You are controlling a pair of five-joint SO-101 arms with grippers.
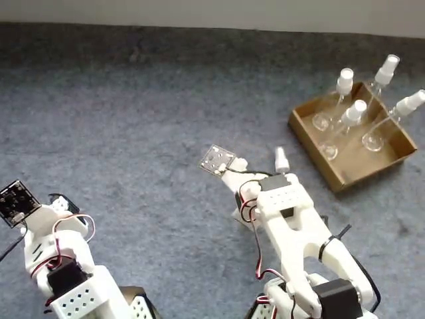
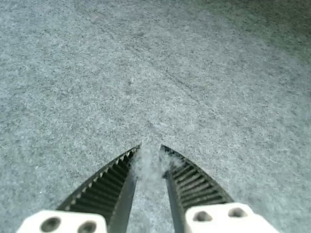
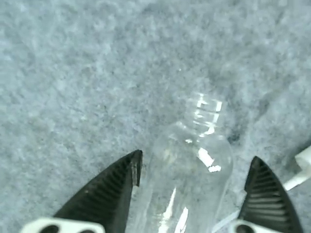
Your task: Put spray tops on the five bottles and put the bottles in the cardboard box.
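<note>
A clear bottle [image 3: 187,165] without a top lies on the grey carpet between the spread fingers of my right gripper [image 3: 197,159], which is open around it and not closed on it. A loose white spray top [image 3: 304,159] lies just beside the bottle; in the high view this spray top [image 1: 281,160] stands ahead of the right arm [image 1: 285,199]. The cardboard box [image 1: 366,174] at the far right holds several bottles with spray tops [image 1: 350,114]. My left gripper [image 2: 150,148] hangs over bare carpet, its fingers all but together, holding nothing.
The left arm [image 1: 60,256] sits at the near left corner. Grey carpet [image 1: 133,133] stretches between the arms and the back edge. The box lies at an angle, a short way beyond the right arm.
</note>
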